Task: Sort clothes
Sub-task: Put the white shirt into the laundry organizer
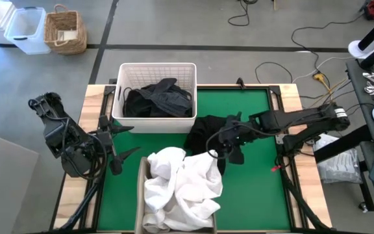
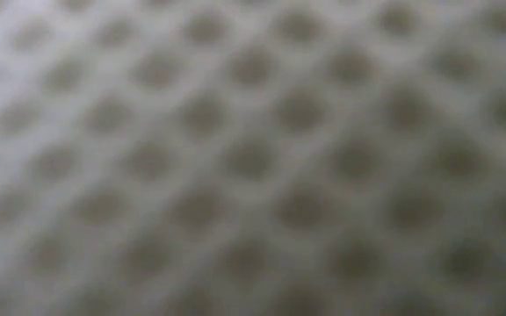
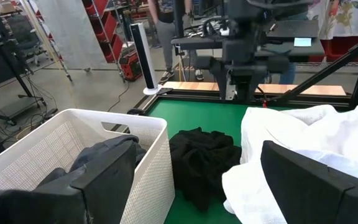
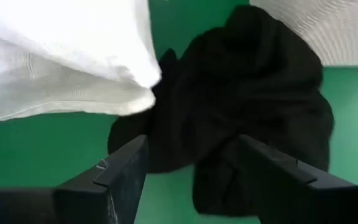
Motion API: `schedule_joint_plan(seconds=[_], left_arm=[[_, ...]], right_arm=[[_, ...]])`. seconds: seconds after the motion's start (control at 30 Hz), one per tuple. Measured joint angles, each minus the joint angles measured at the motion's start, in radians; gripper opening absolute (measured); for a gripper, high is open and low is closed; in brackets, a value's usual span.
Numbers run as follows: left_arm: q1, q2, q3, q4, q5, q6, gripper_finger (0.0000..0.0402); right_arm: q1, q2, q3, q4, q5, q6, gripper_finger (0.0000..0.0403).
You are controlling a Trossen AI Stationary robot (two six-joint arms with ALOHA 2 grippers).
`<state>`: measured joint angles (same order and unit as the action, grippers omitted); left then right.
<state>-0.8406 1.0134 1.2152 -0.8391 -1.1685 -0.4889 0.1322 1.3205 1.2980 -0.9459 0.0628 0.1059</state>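
Right jaws [image 4: 188, 177] spread at black garment's [image 4: 253, 106] edge, left jaws [image 1: 123, 140] spread beside basket [image 1: 154, 68].

The high view looks straight down from far above and takes in the whole green mat [image 1: 252, 188], the white basket [image 1: 154, 71] and both arms. The low view is pressed so close against a mesh surface [image 2: 253, 158] that it shows only blurred holes. The left wrist view looks across the mat past the basket toward the room, while the right wrist view is very near the black garment [image 4: 253, 93]; both share this garment with the high view.
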Motion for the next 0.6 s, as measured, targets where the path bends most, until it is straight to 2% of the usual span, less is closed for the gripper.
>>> schedule_joint_plan(seconds=[0.17, 0.4, 0.5, 0.6], left_arm=[[0.000, 0.000, 0.000, 0.000, -0.001, 0.000, 0.0320], [0.000, 0.000, 0.000, 0.000, -0.002, 0.000, 0.0320], [0.001, 0.000, 0.000, 0.000, -0.002, 0.000, 0.0320], [0.001, 0.000, 0.000, 0.000, -0.002, -0.002, 0.0320]], right_arm=[[0.000, 0.009, -0.104, 0.182, 0.016, -0.076, 0.0228], [0.001, 0.034, -0.140, 0.375, 0.046, -0.165, 0.0201], [0.000, 0.037, -0.141, 0.400, 0.052, -0.197, 0.0172], [0.001, 0.036, -0.140, 0.431, 0.053, -0.231, 0.0119]])
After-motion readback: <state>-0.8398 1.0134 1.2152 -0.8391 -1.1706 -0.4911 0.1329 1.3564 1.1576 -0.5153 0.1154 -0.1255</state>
